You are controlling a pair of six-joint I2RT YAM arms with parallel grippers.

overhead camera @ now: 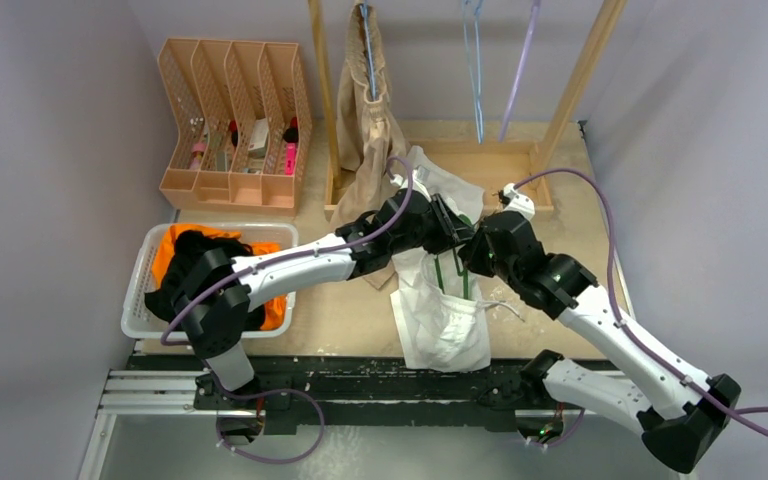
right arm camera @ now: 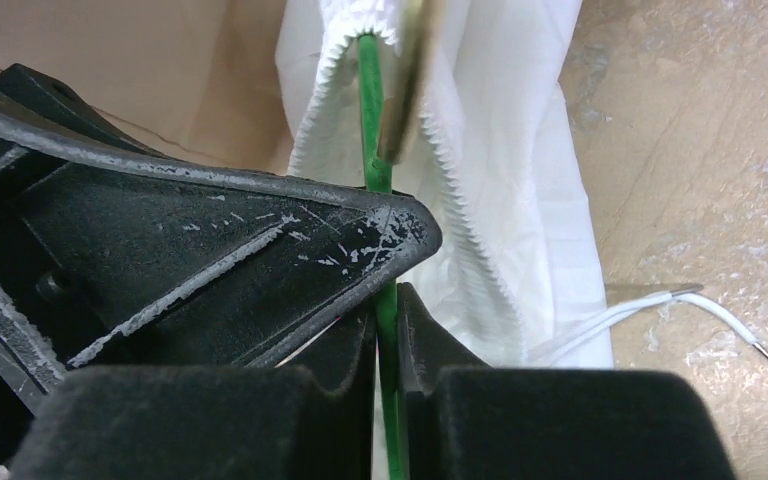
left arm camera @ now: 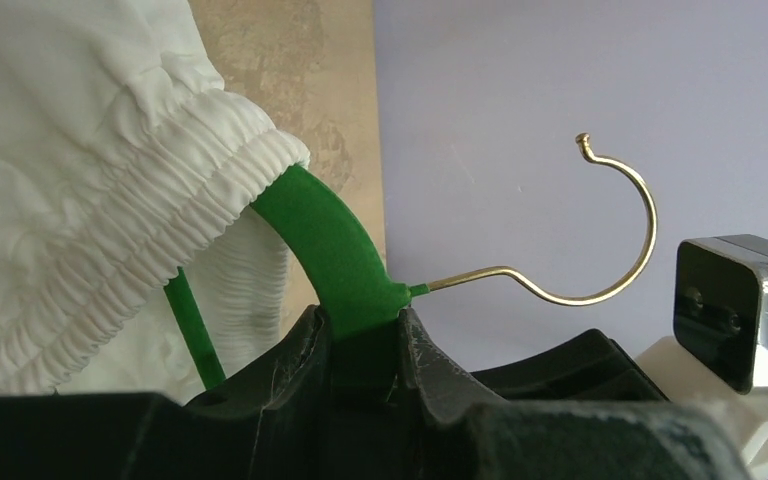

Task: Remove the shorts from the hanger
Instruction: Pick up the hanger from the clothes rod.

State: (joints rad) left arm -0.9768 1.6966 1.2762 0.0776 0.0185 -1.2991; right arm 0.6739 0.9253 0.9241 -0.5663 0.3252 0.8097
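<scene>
The white shorts [overhead camera: 445, 320] hang by their waistband on a green hanger [overhead camera: 442, 272] over the table's middle, the legs trailing toward the near edge. My left gripper [left arm camera: 365, 320] is shut on the green hanger's neck [left arm camera: 335, 240], just below its brass hook [left arm camera: 620, 200]; the gathered white waistband [left arm camera: 90, 180] sits beside it. My right gripper [right arm camera: 387, 300] is shut on the hanger's thin green bar [right arm camera: 370, 110], inside the white shorts [right arm camera: 530, 150]. The two grippers meet close together [overhead camera: 465, 240]. Beige shorts [overhead camera: 365, 110] hang on the rack. Orange shorts [overhead camera: 170, 245] and black shorts [overhead camera: 192, 262] lie in the basket.
A white basket [overhead camera: 140, 290] stands at the left. A peach file organiser [overhead camera: 230, 120] is at the back left. The wooden rack [overhead camera: 580, 80] holds bare blue and purple hangers [overhead camera: 475, 60]. A white drawstring [right arm camera: 700, 305] lies on the table.
</scene>
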